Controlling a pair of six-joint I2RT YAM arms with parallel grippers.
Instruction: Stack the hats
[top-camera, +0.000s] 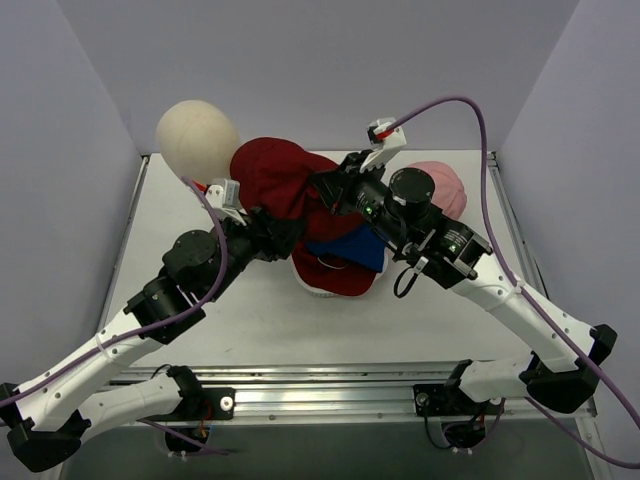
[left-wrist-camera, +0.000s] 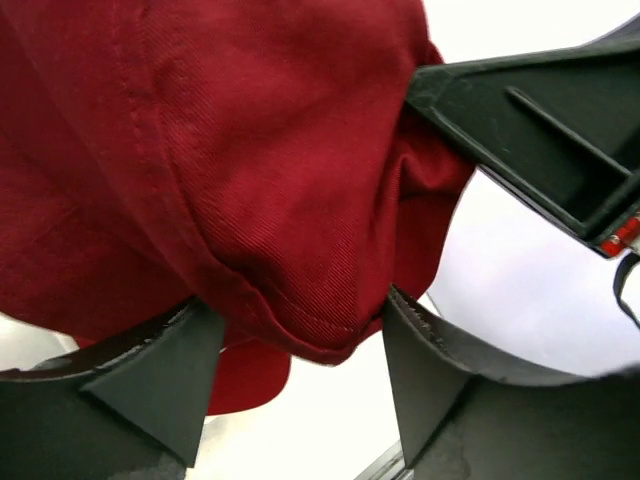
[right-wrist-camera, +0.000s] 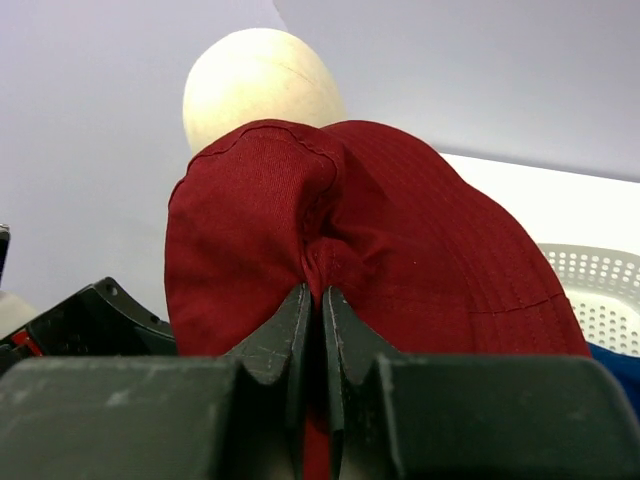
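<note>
Dark red bucket hat (top-camera: 275, 175) is up off the table at the far middle, just right of the mannequin head (top-camera: 197, 135) and held by the right gripper. The right gripper (right-wrist-camera: 320, 300) is pinched tight on a fold, while the left gripper (left-wrist-camera: 295, 330) is closing on a thicker bunch. Blue bucket hat (top-camera: 350, 250) lies just nearer.

both arms reach forward from their bases and angle inward, wrists meeting near the middle. the left gripper (left-wrist-camera: 305, 345) is closing on a thick fold of the dark red bucket hat (top-camera: 272, 172), fingers still part-spread. the right gripper (right-wrist-camera: 310, 320) pinches the same hat, jaws almost touching.
</note>
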